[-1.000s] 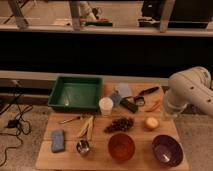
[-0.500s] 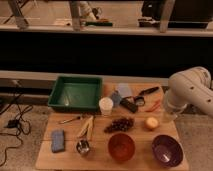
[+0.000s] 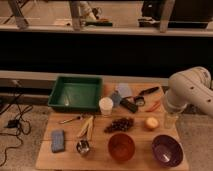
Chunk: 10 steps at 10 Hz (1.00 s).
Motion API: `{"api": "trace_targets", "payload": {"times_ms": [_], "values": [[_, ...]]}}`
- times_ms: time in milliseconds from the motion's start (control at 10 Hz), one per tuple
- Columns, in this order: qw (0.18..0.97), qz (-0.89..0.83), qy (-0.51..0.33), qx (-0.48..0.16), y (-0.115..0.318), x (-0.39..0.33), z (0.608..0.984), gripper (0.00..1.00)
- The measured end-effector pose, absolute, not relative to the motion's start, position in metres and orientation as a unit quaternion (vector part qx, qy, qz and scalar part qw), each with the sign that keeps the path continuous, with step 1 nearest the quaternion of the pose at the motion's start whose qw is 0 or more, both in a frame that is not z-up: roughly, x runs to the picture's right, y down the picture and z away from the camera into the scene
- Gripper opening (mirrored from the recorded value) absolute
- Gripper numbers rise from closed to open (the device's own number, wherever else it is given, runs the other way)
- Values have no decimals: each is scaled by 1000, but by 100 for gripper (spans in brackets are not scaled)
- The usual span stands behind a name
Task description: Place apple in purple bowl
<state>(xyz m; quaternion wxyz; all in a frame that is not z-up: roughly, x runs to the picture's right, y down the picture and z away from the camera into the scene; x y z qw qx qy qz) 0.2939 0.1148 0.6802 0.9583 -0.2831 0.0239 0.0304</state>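
Pale yellow apple (image 3: 151, 123) sat on your wooden worktop (image 3: 98, 159) between the dark grapes (image 3: 119, 124) and your tool (image 3: 170, 120), just up-left of the purple bowl (image 3: 167, 150), tool hung well above the table, right of the apple in view, under the white arm (image 3: 192, 90), couldn't tell whether it was open or gripping anything.

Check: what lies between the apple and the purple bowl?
Camera view: only bare table between apple and purple bowl; gripper hangs right of the apple.
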Motion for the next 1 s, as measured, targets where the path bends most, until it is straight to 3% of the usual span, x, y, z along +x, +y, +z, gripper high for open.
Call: {"api": "trace_targets", "payload": {"times_ms": [1000], "values": [[958,43,28,-284,116,299,688,77]]}}
